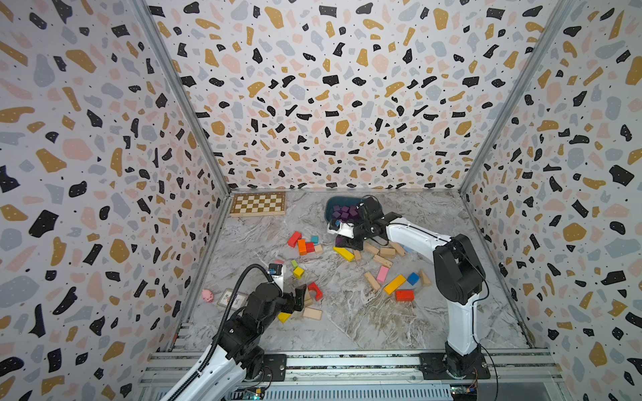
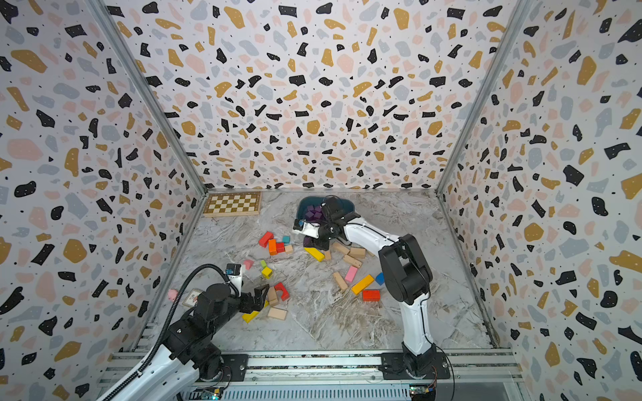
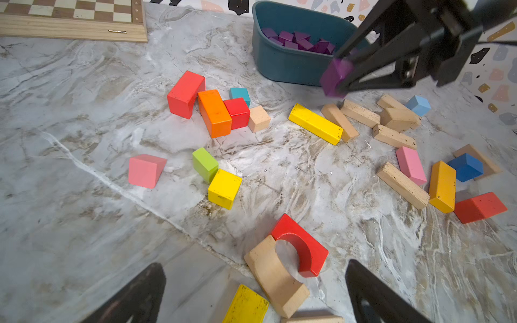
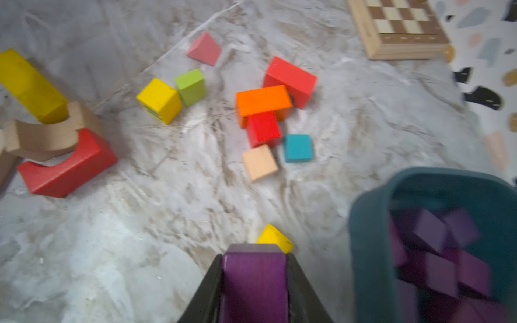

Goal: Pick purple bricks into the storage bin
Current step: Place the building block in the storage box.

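Note:
My right gripper (image 4: 254, 250) is shut on a purple brick (image 4: 254, 282), held just above the table beside the near wall of the storage bin (image 4: 369, 237). The left wrist view shows that brick (image 3: 334, 77) gripped in front of the teal bin (image 3: 282, 64). Several purple bricks (image 3: 299, 42) lie heaped inside the bin (image 1: 330, 205). In a top view the held brick (image 1: 339, 240) hangs under the right wrist. My left gripper (image 3: 254, 268) stands wide open and empty over a tan arch block (image 3: 275, 276) and a red arch block (image 3: 305, 246) near the front left.
Red, orange, yellow, green, blue, pink and plain tan blocks lie scattered across the marble table (image 1: 347, 312). A yellow bar (image 3: 314, 124) lies just below the held brick. A chessboard (image 1: 258, 204) sits at the back left. A pink pig toy (image 1: 207, 295) and a card (image 1: 232, 299) lie by the left wall.

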`<action>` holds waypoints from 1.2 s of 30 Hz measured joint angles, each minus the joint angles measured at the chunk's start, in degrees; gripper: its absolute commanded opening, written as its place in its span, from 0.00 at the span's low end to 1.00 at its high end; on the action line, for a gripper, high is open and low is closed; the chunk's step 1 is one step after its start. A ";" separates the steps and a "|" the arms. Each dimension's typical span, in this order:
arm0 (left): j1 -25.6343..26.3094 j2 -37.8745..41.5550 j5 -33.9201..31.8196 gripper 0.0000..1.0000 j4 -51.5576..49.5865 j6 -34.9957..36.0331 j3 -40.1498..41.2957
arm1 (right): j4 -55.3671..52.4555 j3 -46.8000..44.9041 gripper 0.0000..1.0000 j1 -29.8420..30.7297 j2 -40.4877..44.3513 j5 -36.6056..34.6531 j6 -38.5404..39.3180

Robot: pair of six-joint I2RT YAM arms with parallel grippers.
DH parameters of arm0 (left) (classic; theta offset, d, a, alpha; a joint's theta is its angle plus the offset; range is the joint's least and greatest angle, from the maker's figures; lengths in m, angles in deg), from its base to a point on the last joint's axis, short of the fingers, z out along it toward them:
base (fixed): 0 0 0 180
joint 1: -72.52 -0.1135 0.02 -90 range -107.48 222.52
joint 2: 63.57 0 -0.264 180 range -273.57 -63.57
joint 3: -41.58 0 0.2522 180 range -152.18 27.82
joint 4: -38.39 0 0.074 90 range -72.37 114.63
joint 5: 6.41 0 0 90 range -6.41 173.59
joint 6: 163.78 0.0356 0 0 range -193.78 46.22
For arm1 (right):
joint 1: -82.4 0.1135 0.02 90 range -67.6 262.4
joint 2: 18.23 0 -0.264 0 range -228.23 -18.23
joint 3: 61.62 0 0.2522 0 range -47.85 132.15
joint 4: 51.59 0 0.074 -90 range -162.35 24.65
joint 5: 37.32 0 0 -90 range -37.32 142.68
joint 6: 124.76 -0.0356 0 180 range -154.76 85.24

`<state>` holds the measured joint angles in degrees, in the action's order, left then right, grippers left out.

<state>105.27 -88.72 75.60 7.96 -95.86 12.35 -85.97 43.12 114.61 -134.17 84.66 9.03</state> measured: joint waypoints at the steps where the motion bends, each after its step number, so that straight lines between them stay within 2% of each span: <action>1: 0.00 0.00 0.00 0.99 0.00 0.00 0.00 | -0.50 1.31 0.27 -1.86 0.00 0.28 0.13; 8: 0.00 0.00 0.00 0.99 0.00 0.00 0.00 | -2.80 10.64 0.27 -11.96 -1.51 1.27 0.15; 13: 0.00 0.00 0.00 0.99 0.00 0.00 0.00 | -3.56 15.10 0.28 -15.89 -4.94 2.10 0.20; 22: 0.00 -0.22 0.00 0.99 0.00 0.00 0.00 | -6.19 15.39 0.28 -15.89 -10.91 3.48 0.42; 32: 0.00 -0.26 0.00 0.99 0.00 0.00 0.00 | -6.43 15.39 0.31 -15.67 -11.56 3.85 0.66; 36: 0.00 -0.26 -0.02 0.99 0.00 -0.02 0.00 | -6.43 15.39 0.34 -15.58 -11.67 3.85 0.79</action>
<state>105.27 -88.98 75.58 7.96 -95.89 12.35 -92.40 58.51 99.02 -145.84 88.51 9.81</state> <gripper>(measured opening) 0.990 0.334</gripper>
